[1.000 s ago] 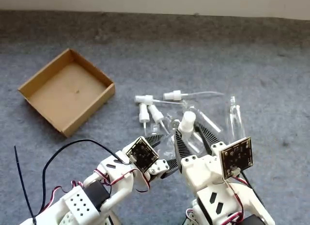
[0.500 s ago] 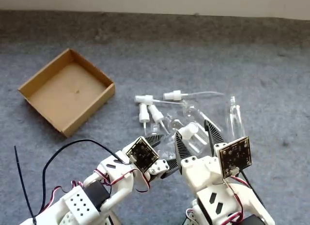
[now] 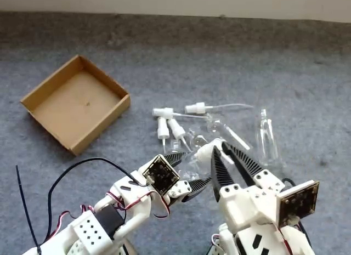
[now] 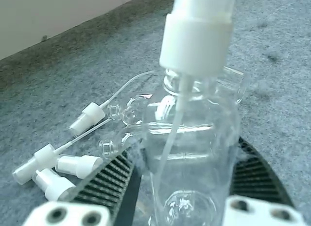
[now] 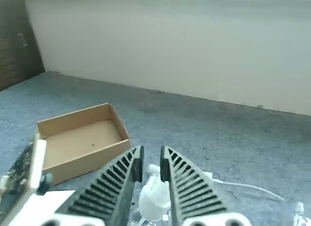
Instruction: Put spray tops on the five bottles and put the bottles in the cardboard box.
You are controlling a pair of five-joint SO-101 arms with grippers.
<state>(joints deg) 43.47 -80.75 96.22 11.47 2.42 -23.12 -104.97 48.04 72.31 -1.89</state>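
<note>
Our left fingers (image 4: 109, 180) clasp the bottle (image 4: 194, 153) upright on the felted grey worktop (image 3: 247, 63), well apart from the box (image 3: 101, 129). Our right fingers (image 5: 187, 187) close empty above the top (image 4: 197, 36) on its neck. The clear wall looks slick. If the white collar goes on tilted, we judge it could jam, bend the thin tube (image 4: 170, 138) or lever the bottle loose.

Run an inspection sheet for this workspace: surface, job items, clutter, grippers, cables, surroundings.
Surface: grey carpet.
Job's things: cardboard box holds no bottles; four loose spray tops and clear bottles lie on the carpet.
Clutter: nothing seen.
Grippers: left gripper shut on a bottle; right gripper closing empty above a spray top, its tube inside that bottle.
Cables: black cable loops beside the left arm.
Surroundings: pale wall behind the carpet.
</note>
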